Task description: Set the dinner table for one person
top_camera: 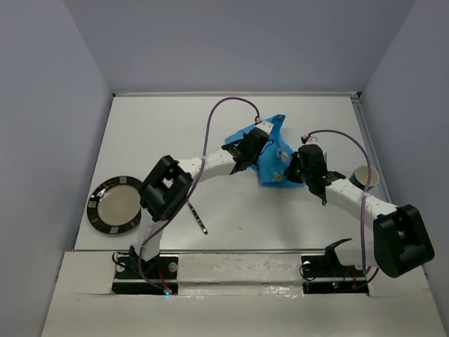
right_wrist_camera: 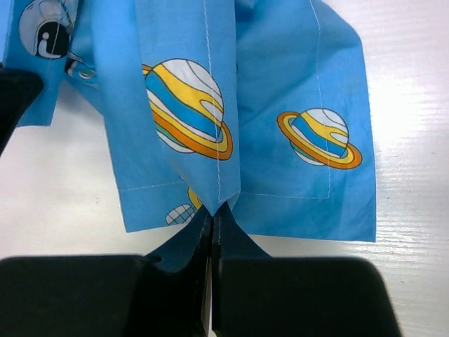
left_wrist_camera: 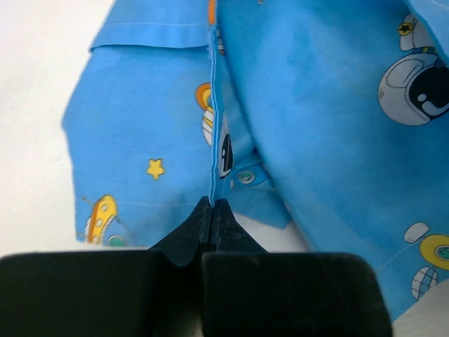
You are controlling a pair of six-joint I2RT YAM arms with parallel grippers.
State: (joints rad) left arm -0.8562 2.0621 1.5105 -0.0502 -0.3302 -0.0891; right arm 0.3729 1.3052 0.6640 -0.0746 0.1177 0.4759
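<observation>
A blue space-print cloth mat (top_camera: 270, 156) lies crumpled and partly lifted at the back middle of the white dinner table (top_camera: 175, 133). My left gripper (top_camera: 238, 160) is shut on a hem of the mat (left_wrist_camera: 212, 105) at its left side. My right gripper (top_camera: 295, 172) is shut on a corner of the mat (right_wrist_camera: 210, 84) at its right side. The cloth hangs folded between the two grippers. In the right wrist view the table (right_wrist_camera: 414, 105) shows beneath the cloth.
A dark-rimmed plate (top_camera: 116, 204) lies at the table's left edge. A knife-like utensil (top_camera: 197, 216) lies near the front, right of the left arm. A pale cup (top_camera: 365, 176) stands at the right edge. A silver rail (top_camera: 238, 250) runs along the near edge.
</observation>
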